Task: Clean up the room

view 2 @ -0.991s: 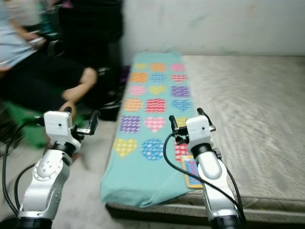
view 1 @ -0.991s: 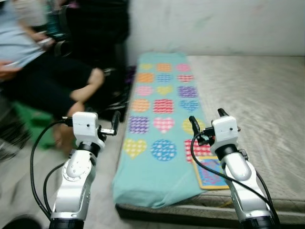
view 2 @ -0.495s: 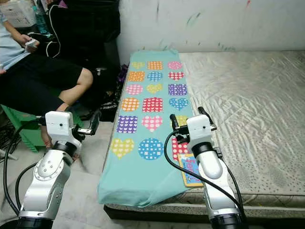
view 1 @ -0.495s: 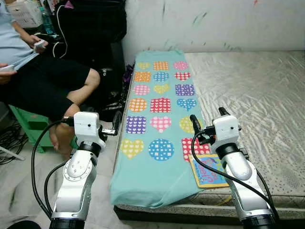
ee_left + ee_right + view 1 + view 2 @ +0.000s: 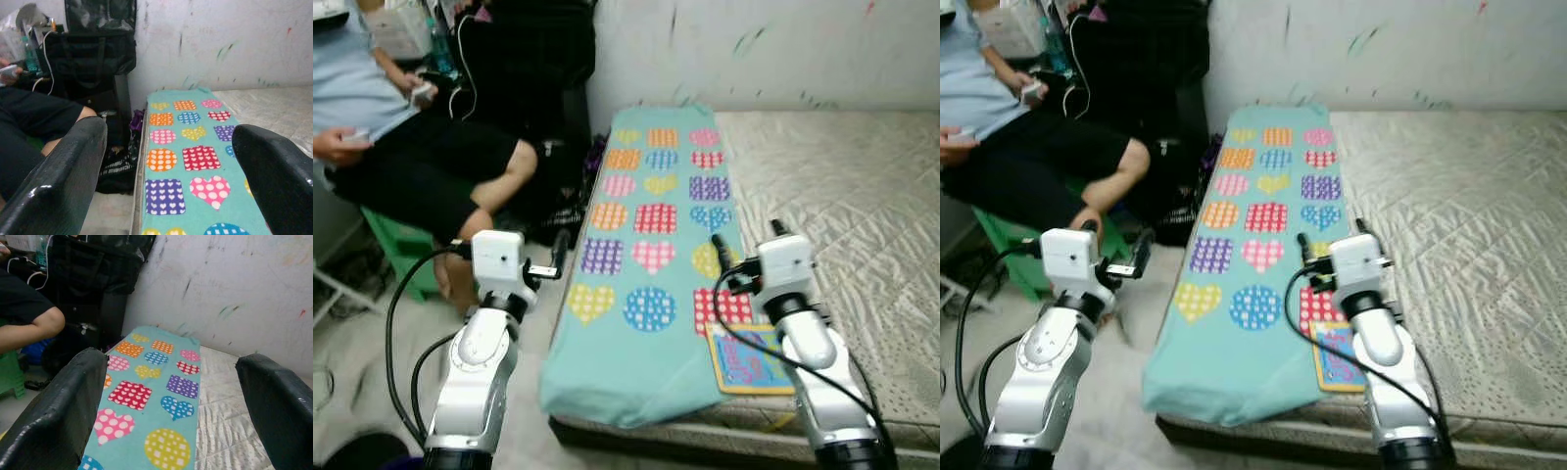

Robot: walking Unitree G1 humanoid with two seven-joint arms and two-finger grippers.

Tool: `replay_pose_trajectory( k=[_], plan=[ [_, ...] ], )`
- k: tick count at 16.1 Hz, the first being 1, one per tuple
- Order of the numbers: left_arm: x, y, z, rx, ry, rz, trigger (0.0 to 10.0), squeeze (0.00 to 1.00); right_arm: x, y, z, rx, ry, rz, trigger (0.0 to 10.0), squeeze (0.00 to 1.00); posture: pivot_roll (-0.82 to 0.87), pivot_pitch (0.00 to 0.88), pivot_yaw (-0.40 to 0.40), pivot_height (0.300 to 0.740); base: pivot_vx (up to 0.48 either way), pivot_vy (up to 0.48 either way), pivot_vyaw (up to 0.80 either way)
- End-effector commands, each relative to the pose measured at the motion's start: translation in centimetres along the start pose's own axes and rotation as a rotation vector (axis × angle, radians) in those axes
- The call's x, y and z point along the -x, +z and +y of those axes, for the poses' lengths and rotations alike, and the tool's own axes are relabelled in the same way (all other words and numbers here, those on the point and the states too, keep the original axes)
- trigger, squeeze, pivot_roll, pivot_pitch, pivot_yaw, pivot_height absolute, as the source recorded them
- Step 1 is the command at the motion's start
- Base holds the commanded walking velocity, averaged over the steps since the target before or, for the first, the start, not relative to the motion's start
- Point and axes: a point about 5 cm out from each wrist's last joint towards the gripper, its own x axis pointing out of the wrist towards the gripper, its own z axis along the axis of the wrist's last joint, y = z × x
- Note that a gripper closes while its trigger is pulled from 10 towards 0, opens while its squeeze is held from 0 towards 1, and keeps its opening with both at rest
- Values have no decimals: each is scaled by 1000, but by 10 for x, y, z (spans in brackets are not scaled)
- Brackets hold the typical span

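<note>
A teal blanket printed with coloured hearts and dots lies along the left side of a bare mattress and hangs over its front edge. A blue and yellow picture book lies on the mattress by the blanket's front right corner, just under my right arm. My left gripper is raised over the floor to the left of the bed, open and holding nothing. My right gripper hovers above the blanket's near end, also open. Both wrist views look between wide-apart fingers at the blanket.
A person sits on a green stool at the left, holding a phone, bare leg close to my left arm. A black bag stands against the wall behind them. Dark clutter lies on the floor beside the bed.
The picture has gone from sharp to slightly blurred and the camera has swung slightly left, bringing more of the seated person into view. Both arms keep the same raised pose, grippers open.
</note>
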Motion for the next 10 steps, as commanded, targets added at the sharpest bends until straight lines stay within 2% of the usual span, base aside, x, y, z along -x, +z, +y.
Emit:
replay_pose_trajectory(
  k=[1, 5, 10],
  plan=[
    [0, -1, 5, -7, 13, 9, 10000, 0, -2, 2, 4, -14, 14, -7, 10000, 0, -98, 0, 49, 740, 0, 0, 0],
    [1, -1, 5, 18, 18, 3, 10000, 0, -3, 3, 4, -17, 20, -6, 10000, 0, -98, 0, 43, 740, 0, 0, 0],
    [2, 3, 1, 42, -36, -33, 10000, 0, -3, 3, 4, -20, 19, -7, 10000, 0, -100, 0, 44, 740, 0, 0, 0]
  ],
)
